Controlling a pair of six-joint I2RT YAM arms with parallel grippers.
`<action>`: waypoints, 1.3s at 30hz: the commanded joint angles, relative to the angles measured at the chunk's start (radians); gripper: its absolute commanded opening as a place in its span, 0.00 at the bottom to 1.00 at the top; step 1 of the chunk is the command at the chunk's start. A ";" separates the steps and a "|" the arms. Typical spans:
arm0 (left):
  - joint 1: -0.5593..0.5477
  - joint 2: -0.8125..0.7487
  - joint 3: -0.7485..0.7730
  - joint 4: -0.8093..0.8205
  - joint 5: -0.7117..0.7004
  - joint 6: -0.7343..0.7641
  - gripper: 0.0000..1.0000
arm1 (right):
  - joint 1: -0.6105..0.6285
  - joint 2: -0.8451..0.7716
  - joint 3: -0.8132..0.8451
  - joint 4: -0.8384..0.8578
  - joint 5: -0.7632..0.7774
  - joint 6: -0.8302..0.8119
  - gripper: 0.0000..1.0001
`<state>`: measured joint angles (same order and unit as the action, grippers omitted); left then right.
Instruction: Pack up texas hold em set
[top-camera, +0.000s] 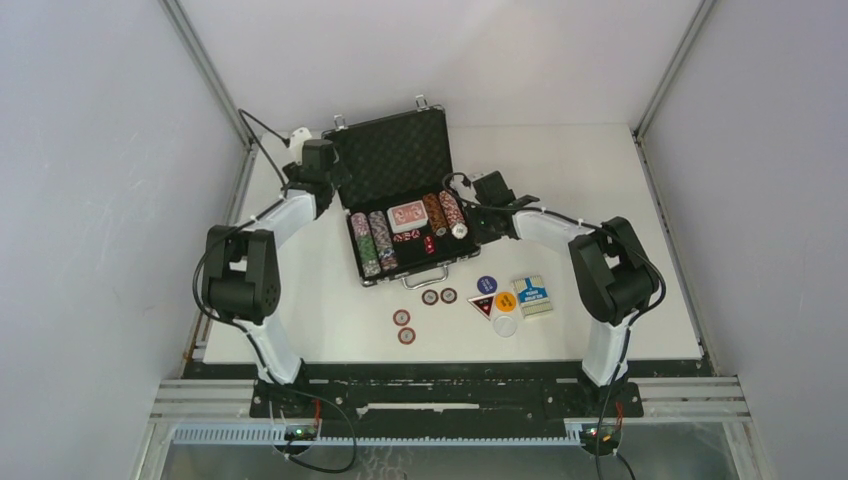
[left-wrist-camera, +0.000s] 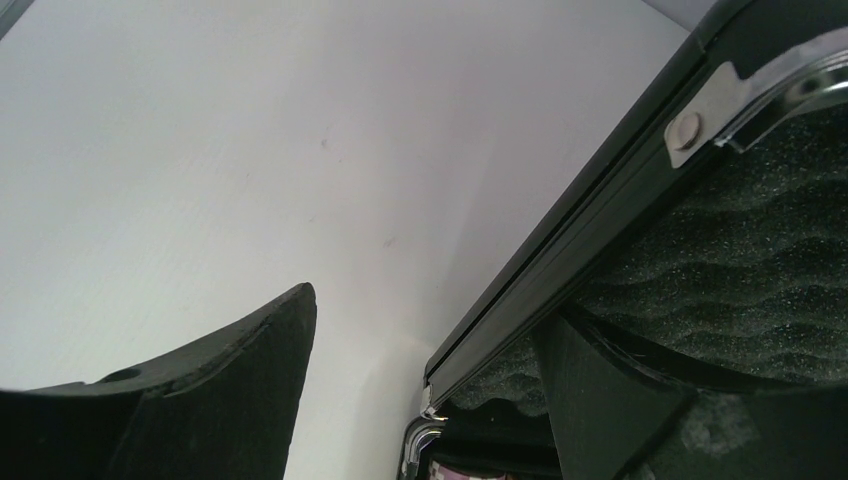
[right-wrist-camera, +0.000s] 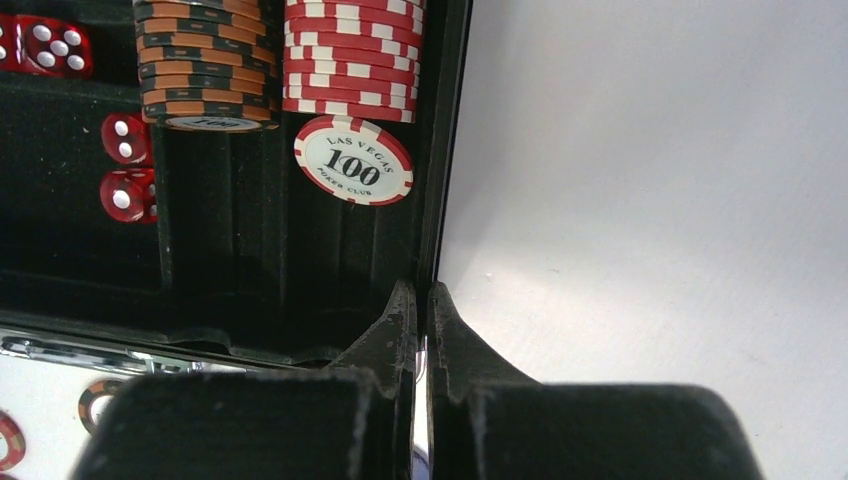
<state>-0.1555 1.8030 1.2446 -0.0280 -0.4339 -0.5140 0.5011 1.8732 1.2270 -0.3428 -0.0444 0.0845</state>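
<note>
The black silver-edged case (top-camera: 395, 160) stands open mid-table, its lid (left-wrist-camera: 640, 170) upright. Its tray holds rows of striped chips (top-camera: 375, 243), a red deck (top-camera: 406, 215) and red dice (right-wrist-camera: 127, 165). My left gripper (top-camera: 325, 175) is open, one finger outside the lid's left edge and the other against the foam lining (left-wrist-camera: 432, 310). My right gripper (top-camera: 468, 222) is shut on the rim of the tray's right wall, near a red 100 chip (right-wrist-camera: 353, 160). Several loose chips (top-camera: 430, 296), coloured dealer buttons (top-camera: 487, 284) and a blue deck (top-camera: 532, 295) lie on the table before the case.
The case's metal handle (top-camera: 424, 272) faces the near side. Grey walls and metal frame posts (top-camera: 215, 80) enclose the white table (top-camera: 600, 170) on both sides. Each arm reaches in from its own side of the case.
</note>
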 joint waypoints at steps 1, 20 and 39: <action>0.020 0.040 0.107 0.034 0.015 0.008 0.82 | 0.072 0.019 -0.039 -0.061 -0.100 0.035 0.00; 0.038 0.208 0.362 -0.046 0.031 0.029 0.84 | 0.135 0.076 0.039 -0.009 -0.161 0.063 0.00; 0.048 0.052 0.202 0.027 0.112 -0.006 0.97 | 0.180 0.018 0.097 -0.061 -0.083 0.036 0.33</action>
<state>-0.1078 1.9781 1.4979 -0.0864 -0.3458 -0.5026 0.6067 1.9320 1.3170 -0.3817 -0.0525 0.1425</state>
